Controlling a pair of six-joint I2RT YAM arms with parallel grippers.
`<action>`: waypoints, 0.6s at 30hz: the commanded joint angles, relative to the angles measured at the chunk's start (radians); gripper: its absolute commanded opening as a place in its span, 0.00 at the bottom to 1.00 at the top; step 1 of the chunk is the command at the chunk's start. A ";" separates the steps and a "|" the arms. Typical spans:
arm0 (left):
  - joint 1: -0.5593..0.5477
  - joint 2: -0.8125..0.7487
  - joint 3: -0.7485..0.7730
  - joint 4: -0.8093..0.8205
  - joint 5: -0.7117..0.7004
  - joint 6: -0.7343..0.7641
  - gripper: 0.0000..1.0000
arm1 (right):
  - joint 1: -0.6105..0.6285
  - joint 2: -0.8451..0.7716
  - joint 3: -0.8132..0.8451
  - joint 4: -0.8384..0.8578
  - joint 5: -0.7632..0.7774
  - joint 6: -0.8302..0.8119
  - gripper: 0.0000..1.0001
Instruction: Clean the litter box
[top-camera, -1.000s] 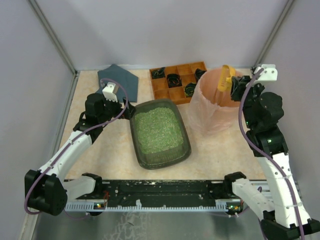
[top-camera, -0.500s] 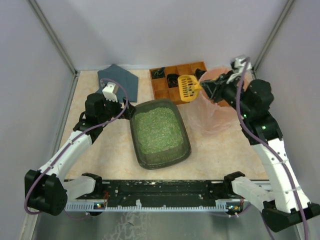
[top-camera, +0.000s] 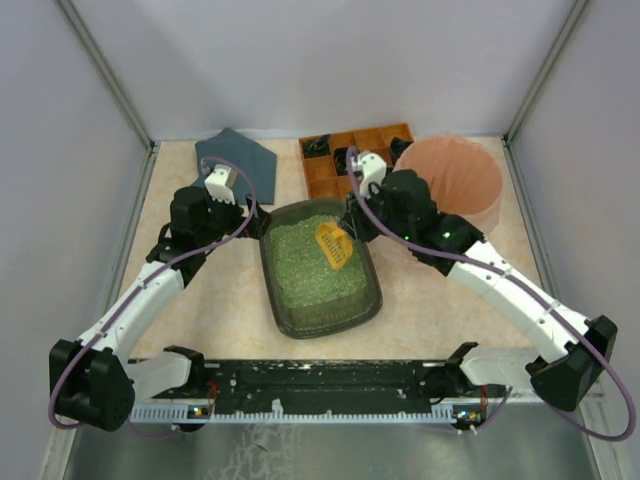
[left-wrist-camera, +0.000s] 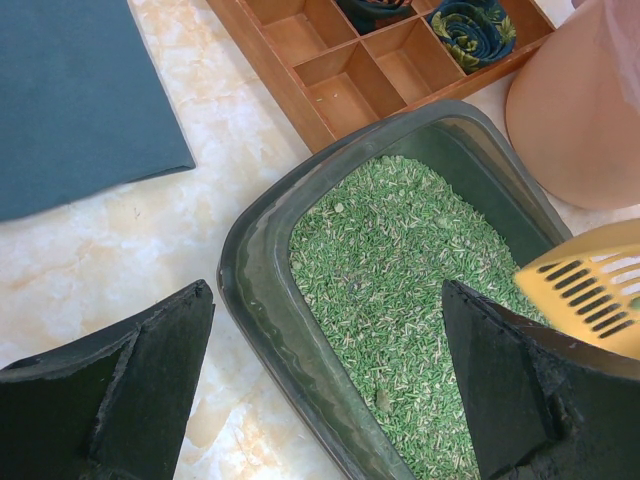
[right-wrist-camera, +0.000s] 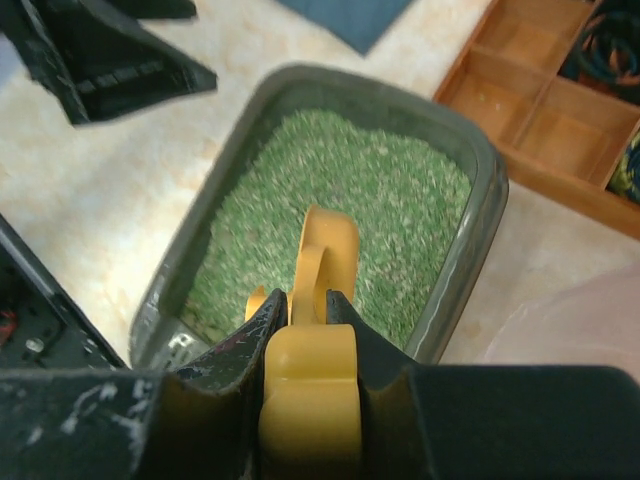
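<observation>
One litter box (top-camera: 325, 322) sits mid-table (top-camera: 225, 300), full of green litter. The left gripper (left-wrist-camera: 325, 370) hovers wide open at its left rim and could brace that wall. The right gripper (right-wrist-camera: 308, 315) clamps the yellow scoop (top-camera: 333, 244) over the litter. Best to dip shallow, slide under lumps, and sift gently before lifting.

Litter box (top-camera: 322, 324): dark grey-green walls, filled with speckled green granules (top-camera: 305, 268). Scoop (top-camera: 333, 243), centre of frame: yellow-orange, slotted. Compartment tray (top-camera: 322, 183), upper centre: orange-brown wood. Bin (top-camera: 482, 212), upper right: pale pink. Mat (top-camera: 240, 160), upper left: dark slate blue. Tabletop (top-camera: 440, 290): beige marbled with pale cream veins
</observation>
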 joint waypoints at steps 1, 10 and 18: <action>0.004 -0.015 0.022 0.015 0.013 0.012 1.00 | 0.068 0.050 -0.014 0.003 0.181 -0.050 0.00; 0.004 -0.018 0.023 0.013 0.007 0.013 1.00 | 0.104 0.114 -0.063 0.053 0.245 -0.037 0.00; 0.004 -0.018 0.023 0.013 0.008 0.012 1.00 | 0.104 0.148 -0.173 0.174 0.139 0.049 0.00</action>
